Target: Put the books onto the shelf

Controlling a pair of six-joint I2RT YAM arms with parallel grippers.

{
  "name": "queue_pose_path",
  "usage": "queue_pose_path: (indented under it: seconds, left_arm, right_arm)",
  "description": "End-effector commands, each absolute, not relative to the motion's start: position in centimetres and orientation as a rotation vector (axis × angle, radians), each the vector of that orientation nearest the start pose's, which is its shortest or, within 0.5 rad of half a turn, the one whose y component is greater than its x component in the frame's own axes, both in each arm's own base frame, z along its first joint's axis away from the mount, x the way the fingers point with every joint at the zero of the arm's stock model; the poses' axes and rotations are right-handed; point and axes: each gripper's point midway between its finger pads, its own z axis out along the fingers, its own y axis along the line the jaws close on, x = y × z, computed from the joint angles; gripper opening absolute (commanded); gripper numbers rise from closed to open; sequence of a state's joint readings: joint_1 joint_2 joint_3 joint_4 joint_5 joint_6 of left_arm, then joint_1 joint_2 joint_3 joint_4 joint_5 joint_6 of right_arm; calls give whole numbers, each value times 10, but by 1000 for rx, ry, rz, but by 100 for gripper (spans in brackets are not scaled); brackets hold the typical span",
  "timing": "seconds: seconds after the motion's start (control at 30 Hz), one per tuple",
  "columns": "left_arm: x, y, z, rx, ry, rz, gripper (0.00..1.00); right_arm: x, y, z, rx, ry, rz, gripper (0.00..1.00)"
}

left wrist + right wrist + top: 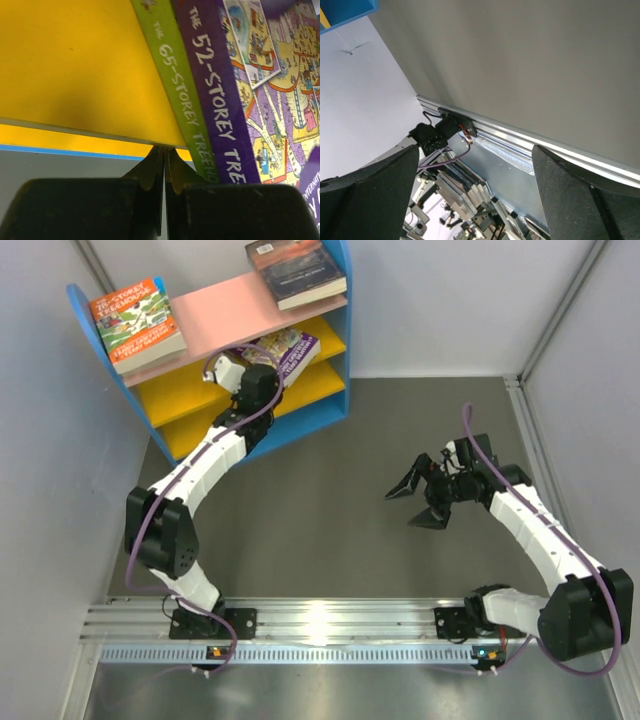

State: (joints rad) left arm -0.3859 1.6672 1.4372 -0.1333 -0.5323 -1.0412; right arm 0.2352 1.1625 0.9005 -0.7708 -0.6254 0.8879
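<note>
While the shut, empty left hand [164, 167] sits at the shelf [75, 70] edge, two books [215, 100] lie at its one o'clock, spines slanting toward eleven; the open, empty right hand [420, 502] hangs farther off.

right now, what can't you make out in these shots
Top view: the left arm and pink board hide most middle-board books; count unclear.
Top view: dark book cut by the upper edge, title too small.
Left wrist view: the shut left gripper and frame edge cut off the green book and purple book titles.
Right wrist view: only a blue shelf corner shows, no books.
</note>
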Motion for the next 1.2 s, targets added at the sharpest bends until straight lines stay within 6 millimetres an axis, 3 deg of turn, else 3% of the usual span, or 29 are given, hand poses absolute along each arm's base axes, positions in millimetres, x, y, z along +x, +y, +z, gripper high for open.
queue_pose_path:
  seconds: [0.0, 0.07, 0.1, 0.17, 0.2, 0.23, 0.3, 0.43, 0.47, 0.5, 0.53, 0.57, 0.63, 0.67, 0.7, 0.8, 0.83, 0.93, 1.07, 1.1, 1.13, 1.17]
  left_arm:
    - [502, -129, 329, -943, 1533, -521, 5]
    - [492, -125, 327, -946, 1557, -505, 9]
    - [483, -122, 335, -945, 1552, -511, 11]
    - [468, -120, 325, -944, 1594, -503, 20]
    - [458, -117, 335, -936, 1583, -522, 22]
    - [450, -116, 322, -929, 1620, -508, 28]
    - [433, -115, 326, -897, 1649, -519, 34]
    - [395, -103, 307, -858, 1755, -445, 53]
    - [384, -98, 300, -848, 1787, -415, 57]
    - [370, -92, 308, -845, 1766, -424, 63]
    - [360, -87, 295, -843, 1794, -399, 68]
    - [345, -82, 301, -825, 1781, -404, 71]
    - [326, -76, 279, -798, 1841, -366, 78]
    - [313, -70, 284, -765, 1832, -363, 80]
    - [301, -65, 267, -757, 1880, -320, 88]
    - [276, -52, 264, -708, 1895, -275, 98]
    - [269, -50, 257, -690, 1920, -258, 99]
    - [259, -48, 265, -594, 1897, -265, 99]
    - [256, -38, 270, -457, 1826, -197, 99]
    - [259, -38, 258, -418, 1826, -169, 99]
    - [263, -35, 259, -370, 1797, -136, 99]
    - [265, -36, 239, -315, 1820, -104, 99]
  right_arm:
    - [223, 182, 186, 589, 2656, 1168, 93]
    - [226, 182, 189, 578, 2645, 1164, 93]
    - [227, 181, 190, 570, 2642, 1162, 93]
    - [229, 181, 193, 557, 2630, 1154, 93]
    - [230, 181, 194, 549, 2625, 1150, 93]
    - [230, 180, 196, 543, 2622, 1148, 93]
    - [232, 180, 200, 525, 2610, 1147, 93]
    - [234, 181, 210, 489, 2579, 1153, 94]
    - [236, 181, 217, 467, 2559, 1153, 94]
    - [236, 180, 222, 436, 2541, 1152, 94]
    - [238, 181, 233, 402, 2511, 1156, 95]
    - [239, 180, 238, 367, 2493, 1150, 95]
    - [238, 180, 258, 302, 2434, 1159, 96]
    - [238, 180, 265, 271, 2413, 1157, 97]
    - [234, 179, 274, 243, 2382, 1164, 98]
    - [227, 180, 305, 165, 2287, 1192, 100]
    - [225, 180, 318, 138, 2249, 1198, 100]
    - [213, 178, 351, 64, 2143, 1206, 100]
    - [202, 169, 371, 61, 2051, 1161, 100]
    - [198, 163, 375, 75, 2017, 1131, 100]
    - [197, 161, 373, 88, 2010, 1120, 100]
    - [192, 155, 376, 99, 1977, 1092, 100]
